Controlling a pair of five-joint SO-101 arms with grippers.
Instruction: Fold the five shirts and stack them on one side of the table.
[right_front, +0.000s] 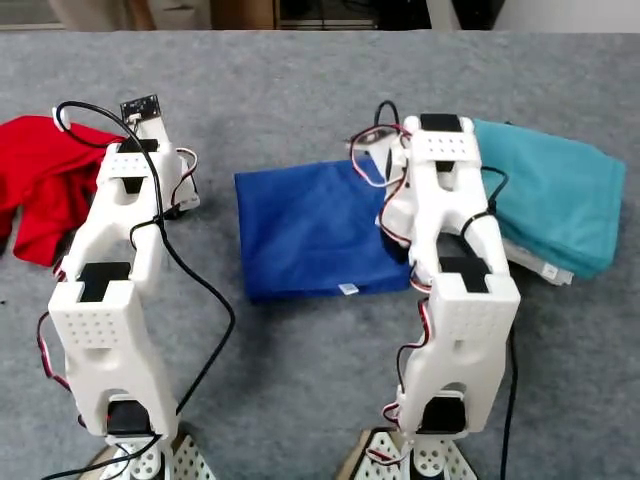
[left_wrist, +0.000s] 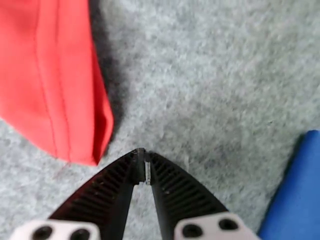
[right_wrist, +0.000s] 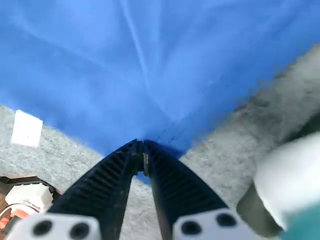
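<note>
Bare grey felt tabletop (right_front: 300, 90) along the far edge and in the near middle; one crumpled red cloth shirt (right_front: 40, 190) at the left edge; one folded blue cloth shirt (right_front: 310, 235) flat at centre; one folded teal cloth shirt (right_front: 555, 195) at right, atop a pale folded layer (right_front: 540, 265); white left arm (right_front: 110, 260) and white right arm (right_front: 455, 250) both stretched forward, wrists down; left gripper (left_wrist: 141, 165) closed tight, empty, over felt just beside the red hem; right gripper (right_wrist: 141, 156) closed at the blue shirt's near right corner, hold on cloth unclear.

Grey table (right_front: 300, 380) with a crumpled red shirt (right_front: 40, 190), a folded blue shirt (right_front: 305, 230) and a teal shirt (right_front: 555, 190)
</note>
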